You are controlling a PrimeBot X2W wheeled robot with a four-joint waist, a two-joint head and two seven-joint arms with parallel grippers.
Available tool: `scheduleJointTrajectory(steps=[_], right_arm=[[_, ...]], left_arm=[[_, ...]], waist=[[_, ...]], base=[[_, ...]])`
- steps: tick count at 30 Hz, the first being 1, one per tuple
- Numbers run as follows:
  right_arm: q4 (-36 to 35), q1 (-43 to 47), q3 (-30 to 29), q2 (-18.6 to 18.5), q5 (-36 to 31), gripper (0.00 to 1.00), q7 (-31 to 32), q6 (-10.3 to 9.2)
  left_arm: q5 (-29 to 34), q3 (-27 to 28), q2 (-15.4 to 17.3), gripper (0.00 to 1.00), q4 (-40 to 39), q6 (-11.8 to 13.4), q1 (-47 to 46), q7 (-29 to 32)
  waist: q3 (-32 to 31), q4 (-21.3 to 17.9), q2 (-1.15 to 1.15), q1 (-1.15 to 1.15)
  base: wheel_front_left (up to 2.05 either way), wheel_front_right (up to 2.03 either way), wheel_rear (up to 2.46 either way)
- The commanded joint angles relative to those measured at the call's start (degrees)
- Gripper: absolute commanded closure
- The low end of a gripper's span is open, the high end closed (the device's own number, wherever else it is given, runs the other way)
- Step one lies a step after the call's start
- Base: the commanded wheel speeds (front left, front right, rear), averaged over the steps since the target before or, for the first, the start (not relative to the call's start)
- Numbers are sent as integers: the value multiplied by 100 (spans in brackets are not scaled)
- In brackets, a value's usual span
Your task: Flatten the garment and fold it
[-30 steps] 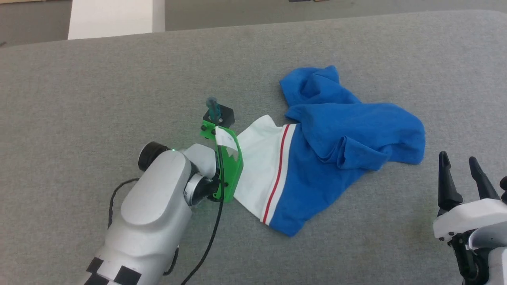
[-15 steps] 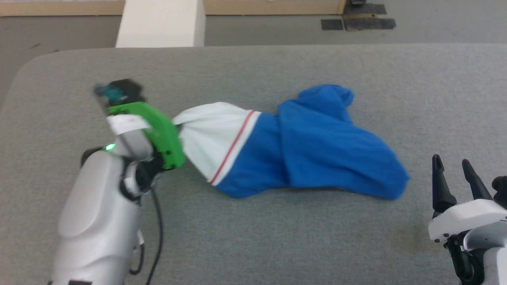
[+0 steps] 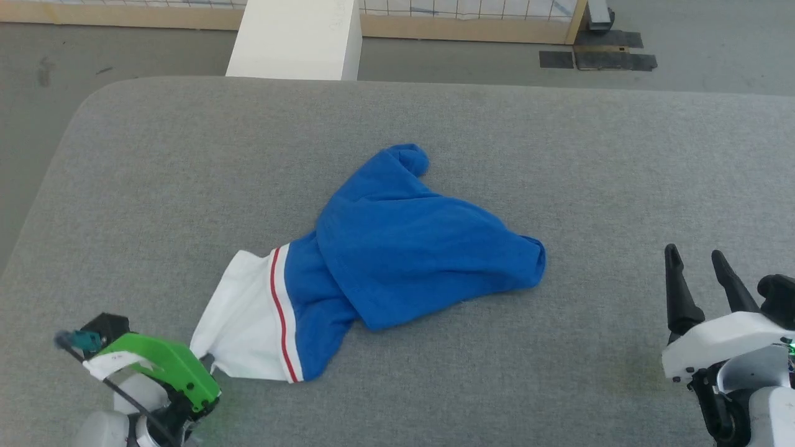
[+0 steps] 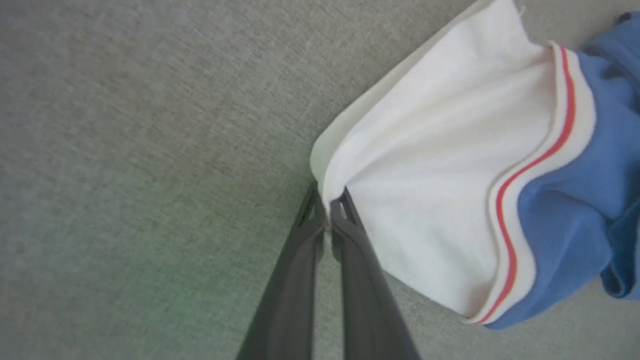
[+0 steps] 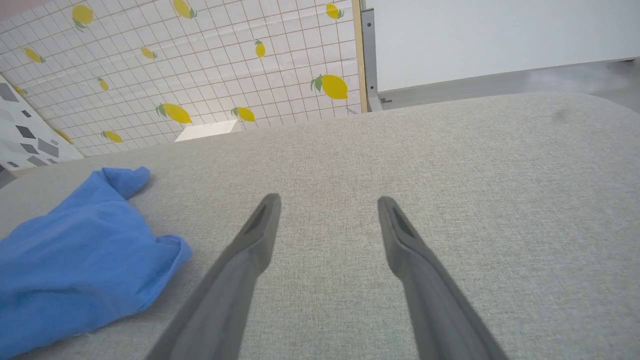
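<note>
At the near left corner of the table (image 3: 155,186), the left pincer (image 4: 327,200) is clamping its two dark fingers together on a corner of the garment's white section (image 4: 440,175), and the cloth is fanning out from that pinch toward the red stripe (image 4: 505,220). Over at the near right, the right pincer (image 3: 694,251) is hanging with its fingers wide apart, gripping nothing and sitting well clear of the cloth. Farther in, around the middle of the table, the garment (image 3: 410,248) is lying as a crumpled blue heap, doubled over itself, with a twisted knob of fabric pointing toward the far edge; no lettering is showing. Judging by this, flattening is only just getting under way: one corner is being held, the body is waiting to be spread, and no deliberate fold is showing. Beyond the table, a white pillar (image 3: 298,37) is standing on the grey floor.
</note>
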Motion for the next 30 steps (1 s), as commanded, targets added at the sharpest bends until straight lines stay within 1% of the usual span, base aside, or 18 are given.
scheduleJointTrajectory(steps=[1, 2, 3, 5, 8, 12, 15, 17, 20, 23, 27, 29, 30], right_arm=[[13, -40, 10, 2, -8, 0, 11, -6], [22, -39, 16, 2, -10, 0, 12, -6], [34, -35, 25, 2, -11, 0, 11, -6], [54, -34, 35, 2, -13, 0, 7, -6], [85, -47, 61, 2, -15, 0, 1, -6], [132, -38, 111, 2, 8, 0, -36, -6], [155, -4, 139, 2, 18, 0, -59, -6], [162, 24, 152, 2, 25, 0, -63, -6], [169, 78, 191, 2, 13, 0, -38, -6], [144, 129, 229, 2, -23, 0, 50, -6], [72, 114, 362, -24, -120, 0, 229, -6], [36, 65, 519, -61, -146, 0, 386, -6], [24, -23, 760, -145, -185, 0, 651, -6]], left_arm=[[-65, -22, -99, 100, 13, -1, 142, 2], [-81, -24, -130, 58, -9, -16, 181, -31], [-105, 5, -170, 0, -57, -43, 198, -132], [-95, 43, -160, 0, -155, -128, 169, -315], [56, 127, -68, 0, -432, -335, 93, -882], [549, 215, 136, 0, -818, -561, 153, -1970], [979, 148, 237, 0, -996, -812, 351, -2899], [1245, 95, 247, 0, -1032, -907, 506, -3496], [1496, -17, 164, 0, -970, -967, 719, -4113], [1641, -169, 47, 0, -869, -1020, 829, -4429], [1812, -321, -17, 0, -788, -1037, 828, -4564], [1829, -351, -43, 0, -752, -1058, 800, -4599], [1857, -365, -53, 0, -745, -1076, 758, -4633]], waist=[[15, 25, 0, 0], [13, 33, 0, 0], [8, 42, 0, 0], [-16, 60, 0, 0], [-74, 71, 0, 0], [-179, 60, 0, 0], [-246, 55, 0, 0], [-275, 53, 0, 0], [-309, 66, 0, 0], [-316, 107, 0, 0], [-308, 164, 0, 0], [-297, 188, 0, 0], [-271, 209, 0, 0]], base=[[0, 0, 0], [0, 0, 0], [0, 0, 0], [0, 0, 0], [0, 0, 0], [0, 0, 0], [0, 0, 0], [0, 0, 0], [0, 0, 0], [0, 0, 0], [0, 0, 0], [0, 0, 0], [0, 0, 0]])
